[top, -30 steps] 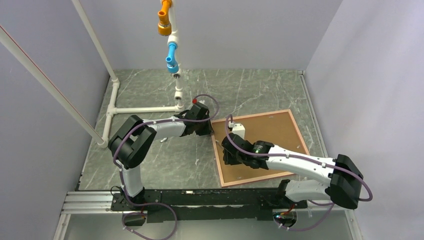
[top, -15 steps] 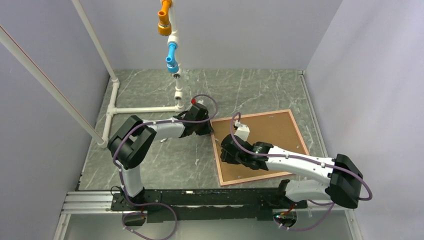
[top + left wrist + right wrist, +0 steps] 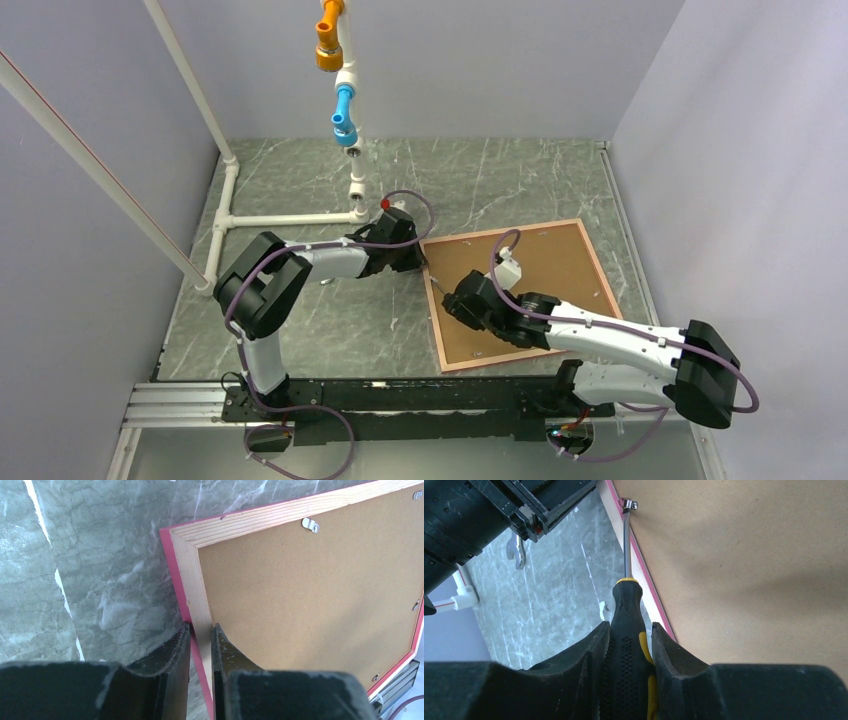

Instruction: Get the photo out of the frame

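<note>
Left gripper (image 3: 200, 628) pinches the likely stiff, light frame (image 3: 192, 570) by its edge; right gripper (image 3: 629, 627) clamps a screwdriver (image 3: 626, 595) against its clip (image 3: 628, 503).

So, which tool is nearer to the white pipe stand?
Left. The left tool pinches the frame's left edge, close to the white pipe stand; the right tool, holding a screwdriver, is over the frame's near-left part, farther away.

Am watching top camera: sitting high behind arm bases (image 3: 265, 385), looking down over whole table (image 3: 330, 320). Left wrist camera looking close at frame (image 3: 192, 575) corner. Right wrist camera looking even closer, along screwdriver (image 3: 626, 630) toward frame's left edge. All three sharing brown backing board (image 3: 300, 605).
</note>
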`<state>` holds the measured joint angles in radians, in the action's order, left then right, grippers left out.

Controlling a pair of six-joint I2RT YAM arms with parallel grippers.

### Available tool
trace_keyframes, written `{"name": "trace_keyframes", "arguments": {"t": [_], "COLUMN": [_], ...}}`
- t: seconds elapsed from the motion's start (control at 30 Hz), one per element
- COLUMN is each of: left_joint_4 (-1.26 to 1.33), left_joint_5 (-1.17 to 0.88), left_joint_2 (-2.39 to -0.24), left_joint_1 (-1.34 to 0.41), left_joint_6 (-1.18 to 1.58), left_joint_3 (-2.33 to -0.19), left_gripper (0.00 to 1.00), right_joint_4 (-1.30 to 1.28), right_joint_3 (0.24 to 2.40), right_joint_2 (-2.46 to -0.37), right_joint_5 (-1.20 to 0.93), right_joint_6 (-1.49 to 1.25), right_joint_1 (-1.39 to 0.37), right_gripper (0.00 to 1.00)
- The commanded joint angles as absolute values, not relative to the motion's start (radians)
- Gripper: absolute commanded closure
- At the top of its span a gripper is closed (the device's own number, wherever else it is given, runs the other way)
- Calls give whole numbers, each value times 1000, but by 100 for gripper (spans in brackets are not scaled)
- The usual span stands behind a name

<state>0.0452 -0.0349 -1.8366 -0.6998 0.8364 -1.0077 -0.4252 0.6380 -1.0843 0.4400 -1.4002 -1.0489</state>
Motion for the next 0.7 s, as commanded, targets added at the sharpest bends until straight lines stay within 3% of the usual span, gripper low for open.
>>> {"name": "trace_keyframes", "arguments": {"t": [0.0,0.23,0.5,0.67], "left_joint_4": [-105,-100,-110,-142], "left_joint_5": [-86,-88,-84,-86], "left_joint_2": [-1853,-1853,-1849,-1842], "left_joint_1": [-728,-731,-735,-735], "left_joint_6": [827,836,846,813], "left_joint_3": [-965,-961,-956,-990], "left_gripper": [100,100,100,100], "right_joint_4": [-403,-382,-469,-418], "right_joint_3": [610,610,674,699], "right_joint_2": [-1115,-1131,-1261,-1178], "right_joint_5": [507,519,681,703], "right_joint_6": [-1406,-1385,-1394,-1248], "right_joint_1": [-1039,-1054,-1097,-1101], "right_gripper": [100,100,100,100]}}
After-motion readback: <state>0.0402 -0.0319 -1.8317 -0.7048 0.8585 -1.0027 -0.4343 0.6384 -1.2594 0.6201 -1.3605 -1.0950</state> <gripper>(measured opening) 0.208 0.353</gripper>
